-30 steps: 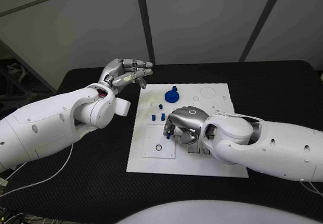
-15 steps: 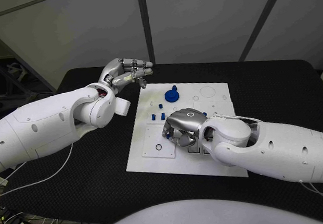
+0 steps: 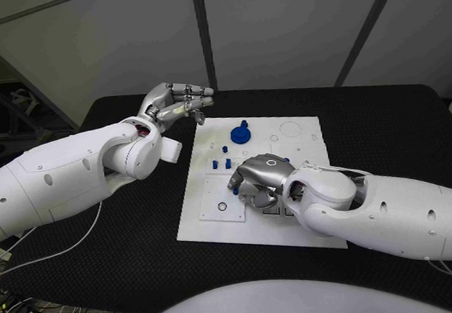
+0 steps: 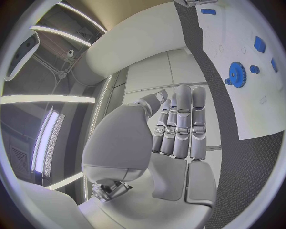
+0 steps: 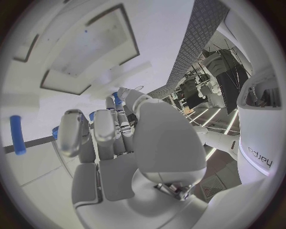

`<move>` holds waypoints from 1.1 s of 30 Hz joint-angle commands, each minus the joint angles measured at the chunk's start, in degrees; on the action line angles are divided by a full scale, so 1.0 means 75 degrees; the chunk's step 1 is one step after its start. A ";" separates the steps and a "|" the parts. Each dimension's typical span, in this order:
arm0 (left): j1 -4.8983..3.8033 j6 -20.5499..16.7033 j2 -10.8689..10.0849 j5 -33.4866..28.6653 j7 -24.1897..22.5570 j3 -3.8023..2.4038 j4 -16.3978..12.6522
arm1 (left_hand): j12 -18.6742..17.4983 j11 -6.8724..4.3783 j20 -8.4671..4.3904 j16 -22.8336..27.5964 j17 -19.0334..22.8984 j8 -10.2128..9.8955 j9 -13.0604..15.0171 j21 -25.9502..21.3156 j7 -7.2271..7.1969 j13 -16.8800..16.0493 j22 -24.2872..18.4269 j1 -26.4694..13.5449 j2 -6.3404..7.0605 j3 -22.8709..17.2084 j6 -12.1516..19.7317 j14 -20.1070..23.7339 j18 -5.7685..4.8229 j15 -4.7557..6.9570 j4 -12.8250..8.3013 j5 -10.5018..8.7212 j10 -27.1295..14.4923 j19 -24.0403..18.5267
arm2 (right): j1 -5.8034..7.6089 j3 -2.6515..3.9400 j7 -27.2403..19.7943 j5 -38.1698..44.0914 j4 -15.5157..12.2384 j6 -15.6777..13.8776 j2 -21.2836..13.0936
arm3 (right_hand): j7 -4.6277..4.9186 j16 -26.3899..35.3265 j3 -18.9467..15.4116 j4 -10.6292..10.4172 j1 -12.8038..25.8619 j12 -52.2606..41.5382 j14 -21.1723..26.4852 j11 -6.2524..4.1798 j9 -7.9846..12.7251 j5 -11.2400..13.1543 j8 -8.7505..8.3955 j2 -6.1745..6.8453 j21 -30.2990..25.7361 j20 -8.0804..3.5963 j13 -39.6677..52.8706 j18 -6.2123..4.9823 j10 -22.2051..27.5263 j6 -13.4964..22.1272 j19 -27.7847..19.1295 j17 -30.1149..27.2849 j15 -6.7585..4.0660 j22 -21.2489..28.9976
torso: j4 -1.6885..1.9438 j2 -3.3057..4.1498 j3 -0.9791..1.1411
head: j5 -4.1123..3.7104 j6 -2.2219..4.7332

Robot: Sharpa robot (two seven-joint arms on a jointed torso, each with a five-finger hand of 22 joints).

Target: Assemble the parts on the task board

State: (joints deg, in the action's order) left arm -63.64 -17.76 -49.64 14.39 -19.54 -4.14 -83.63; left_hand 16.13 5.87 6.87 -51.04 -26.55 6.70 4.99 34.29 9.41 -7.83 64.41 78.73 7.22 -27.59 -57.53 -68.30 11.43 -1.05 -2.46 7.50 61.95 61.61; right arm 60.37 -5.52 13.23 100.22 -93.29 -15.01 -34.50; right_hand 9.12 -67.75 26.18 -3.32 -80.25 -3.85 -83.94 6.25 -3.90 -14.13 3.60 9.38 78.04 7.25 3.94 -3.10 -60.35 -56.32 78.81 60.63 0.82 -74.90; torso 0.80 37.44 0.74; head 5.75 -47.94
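Head view: right hand lies curled over the middle of the task board, fingers opening at a small blue part. Left hand is raised beside the board's far corner, fingers apart, holding nothing. Step in hand is probably letting go of that part; next move calls for drawing the hand away from it

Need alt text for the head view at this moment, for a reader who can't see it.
The right hand is curled down over the middle of the white task board on a black table. The left hand is raised off the board's far left corner, holding nothing, and a blue gear sits near the board's far edge.
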 commanded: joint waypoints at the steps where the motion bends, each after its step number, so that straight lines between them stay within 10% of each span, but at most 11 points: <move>1: -0.0008 0.0114 -0.0009 -0.0020 0.0008 -0.0004 0.0008 | 0.0029 -0.0010 0.0006 0.0030 0.0012 0.0031 -0.0011 -0.0034 0.0050 -0.0011 -0.0013 0.0008 -0.0056 0.0059 0.0010 0.0052 -0.0131 -0.0019 0.0001 -0.0018 -0.0036 -0.0050 | -0.0006 -0.0014 -0.0066 -0.0246 -0.0059 -0.0496 -0.0123 | 0.0015 0.0030 -0.0062 -0.0011 0.0039 -0.0074 -0.0120 0.0005 -0.0007 0.0001 0.0018 0.0040 -0.0023 -0.0001 0.0016 -0.0121 0.0022 0.0035 -0.0046 -0.0022 0.0048 -0.0284 | -0.0011 0.0003 0.0006 | 0.0004 0.0011; 8: -0.0005 0.0140 -0.0035 -0.0020 0.0037 0.0002 0.0034 | 0.0029 -0.0010 0.0006 0.0030 0.0012 0.0031 -0.0011 -0.0034 0.0050 -0.0011 -0.0013 0.0008 -0.0056 0.0059 0.0010 0.0052 -0.0131 -0.0019 0.0001 -0.0018 -0.0036 -0.0050 | 0.0003 0.0030 -0.0271 -0.0655 -0.0420 -0.1073 -0.0609 | 0.0020 0.0020 -0.0138 -0.0037 0.0082 -0.0190 -0.0128 -0.0008 -0.0024 0.0082 0.0040 0.0066 -0.0017 -0.0004 0.0028 -0.0116 0.0003 -0.0004 -0.0017 -0.0043 0.0039 -0.0296 | -0.0008 -0.0008 0.0002 | -0.0007 0.0041; 19: 0.0010 0.0172 -0.0060 -0.0020 0.0066 0.0012 0.0066 | 0.0029 -0.0010 0.0006 0.0030 0.0012 0.0031 -0.0011 -0.0034 0.0050 -0.0011 -0.0013 0.0008 -0.0056 0.0059 0.0010 0.0052 -0.0131 -0.0019 0.0001 -0.0018 -0.0036 -0.0050 | 0.0045 0.0731 -0.0350 -0.1123 -0.0793 -0.1358 -0.1248 | -0.0020 0.0104 -0.0173 -0.0028 0.0063 -0.0240 -0.0102 -0.0016 -0.0029 0.0058 0.0040 0.0086 -0.0129 -0.0010 0.0018 -0.0148 0.0058 -0.0025 -0.0105 -0.0170 0.0032 -0.0183 | -0.0014 -0.0003 -0.0004 | -0.0161 0.0182; 24: 0.0015 0.0190 -0.0066 -0.0020 0.0079 0.0016 0.0061 | 0.0038 -0.0009 0.0008 0.0033 0.0018 0.0031 -0.0016 -0.0040 0.0051 -0.0013 -0.0016 0.0011 -0.0067 0.0061 0.0013 0.0054 -0.0131 -0.0021 0.0000 -0.0017 -0.0042 -0.0050 | 0.0153 0.0954 -0.0113 -0.1208 -0.0790 -0.0823 -0.1606 | -0.0042 0.0126 -0.0188 -0.0021 0.0046 -0.0264 -0.0093 -0.0018 -0.0026 0.0051 0.0029 0.0091 -0.0167 -0.0012 0.0012 -0.0157 0.0087 -0.0007 -0.0132 -0.0206 0.0030 -0.0147 | 0.0001 0.0005 -0.0014 | -0.0250 0.0241; 33: 0.0017 0.0200 -0.0056 -0.0020 0.0088 0.0019 0.0044 | 0.0038 -0.0009 0.0008 0.0033 0.0018 0.0031 -0.0016 -0.0040 0.0051 -0.0013 -0.0016 0.0011 -0.0067 0.0061 0.0013 0.0054 -0.0131 -0.0021 0.0000 -0.0017 -0.0042 -0.0050 | 0.0283 0.1044 0.0306 -0.0698 -0.0735 0.0403 -0.1932 | -0.0089 -0.0031 -0.0262 -0.0041 0.0050 -0.0425 -0.0146 -0.0050 -0.0040 0.0099 0.0049 0.0147 -0.0067 -0.0030 0.0022 -0.0121 0.0001 -0.0067 -0.0014 -0.0052 0.0007 -0.0258 | 0.0016 0.0005 -0.0017 | -0.0281 0.0229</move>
State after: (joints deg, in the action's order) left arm -63.46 -16.97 -50.09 14.38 -18.83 -3.97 -83.18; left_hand 16.13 5.88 6.87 -51.04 -26.46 6.70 4.92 34.29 9.41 -7.88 64.37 78.73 7.22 -27.58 -57.53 -68.30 11.43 -1.05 -2.46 7.50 61.95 61.61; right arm 62.40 2.26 13.38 93.18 -98.74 -17.74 -48.96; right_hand 8.80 -67.71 24.45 -3.63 -79.74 -6.80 -83.94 6.14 -4.15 -13.59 3.80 9.94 77.37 6.95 4.08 -3.10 -60.07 -56.68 78.34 60.26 0.82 -74.95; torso 0.86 37.49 0.63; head 3.64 -46.15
